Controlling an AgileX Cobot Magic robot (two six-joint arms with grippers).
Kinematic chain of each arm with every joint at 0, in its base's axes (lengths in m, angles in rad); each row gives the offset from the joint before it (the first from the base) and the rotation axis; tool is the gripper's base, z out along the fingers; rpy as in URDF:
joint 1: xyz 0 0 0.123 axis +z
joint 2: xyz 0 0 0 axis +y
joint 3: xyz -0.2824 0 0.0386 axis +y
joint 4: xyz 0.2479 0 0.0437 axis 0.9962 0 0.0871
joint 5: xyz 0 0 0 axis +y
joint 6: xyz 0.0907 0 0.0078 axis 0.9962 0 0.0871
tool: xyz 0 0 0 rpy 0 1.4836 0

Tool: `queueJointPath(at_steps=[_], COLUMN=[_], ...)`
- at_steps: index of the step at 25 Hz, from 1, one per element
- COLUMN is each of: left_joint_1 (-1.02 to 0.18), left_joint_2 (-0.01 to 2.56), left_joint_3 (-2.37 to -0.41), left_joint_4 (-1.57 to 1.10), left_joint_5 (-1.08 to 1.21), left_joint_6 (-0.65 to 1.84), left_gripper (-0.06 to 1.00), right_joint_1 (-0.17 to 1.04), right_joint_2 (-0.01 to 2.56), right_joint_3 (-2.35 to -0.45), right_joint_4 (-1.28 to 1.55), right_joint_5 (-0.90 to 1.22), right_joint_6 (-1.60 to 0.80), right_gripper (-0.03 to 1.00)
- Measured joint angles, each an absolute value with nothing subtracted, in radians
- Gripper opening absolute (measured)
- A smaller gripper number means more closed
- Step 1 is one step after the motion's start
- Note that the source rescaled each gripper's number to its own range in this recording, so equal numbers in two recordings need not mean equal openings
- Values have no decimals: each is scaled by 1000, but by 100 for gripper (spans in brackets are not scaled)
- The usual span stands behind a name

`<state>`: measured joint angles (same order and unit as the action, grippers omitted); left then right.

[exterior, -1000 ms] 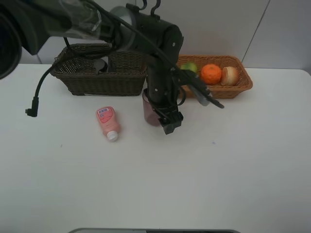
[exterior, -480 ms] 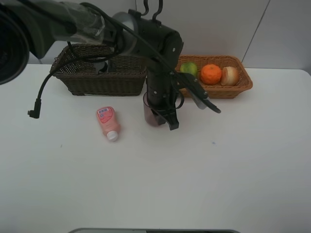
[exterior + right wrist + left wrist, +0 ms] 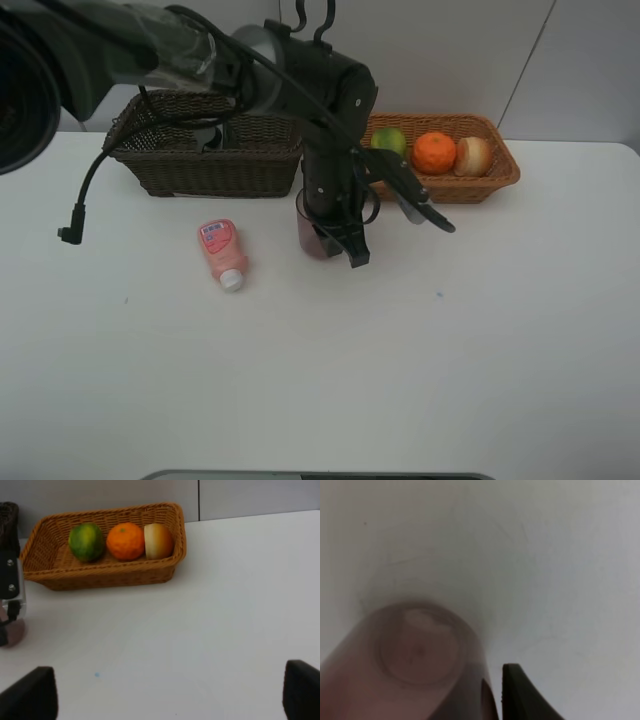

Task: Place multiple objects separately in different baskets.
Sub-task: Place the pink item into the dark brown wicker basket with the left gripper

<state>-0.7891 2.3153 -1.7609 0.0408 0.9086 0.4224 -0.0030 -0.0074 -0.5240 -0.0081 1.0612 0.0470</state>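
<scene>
- The mauve cup (image 3: 307,232) is seen upright at the table (image 3: 450,350) centre, just in front of the gap between the two baskets. Whether it is lifted off the surface cannot be told.
- The left gripper (image 3: 352,255) is clamped on the cup's side wall. In the left wrist view one dark finger is outside and one shows through the tinted wall.
- The right gripper (image 3: 167,695) is held wide apart, with nothing between its tips and well away from the cup.
- Cup: thin translucent plastic, smooth, round, open-topped. It is judged light and a bit flexible, so the wall may bow or slip under a hard pinch. Taking it by the rim wall, as now, is judged fine.
- The pink tube (image 3: 221,252) is lying flat on the table in front of the dark brown basket (image 3: 200,170), white cap toward the camera. It is a soft, squeezable body judged best taken across the middle.
- The green fruit (image 3: 388,140), tangerine (image 3: 434,152) and peach-like fruit (image 3: 473,155) are sat in a row in the tan basket (image 3: 490,178). They are round and firm-looking, the tangerine skin dimpled.
- Both baskets are woven wicker, rectangular and stiff. The dark one is deeper and the tan one shallower.
- The contents of the dark basket are mostly hidden by the arm.
</scene>
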Motion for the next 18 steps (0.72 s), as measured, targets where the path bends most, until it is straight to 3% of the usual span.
queueJointPath(at_steps=[9,18], left_joint_1=[-789,-715], left_joint_2=[2282,2060], left_joint_3=[-1761,-1761], left_joint_4=[40,25], left_joint_5=[904,900], left_joint_6=[406,83], left_gripper=[0,0], right_joint_1=[-3,-3], right_joint_2=[-7,-7], right_joint_3=[-524,-524], right_joint_4=[-8,-8], right_joint_5=[1061,1061], right_joint_6=[47,47], right_gripper=[100,100])
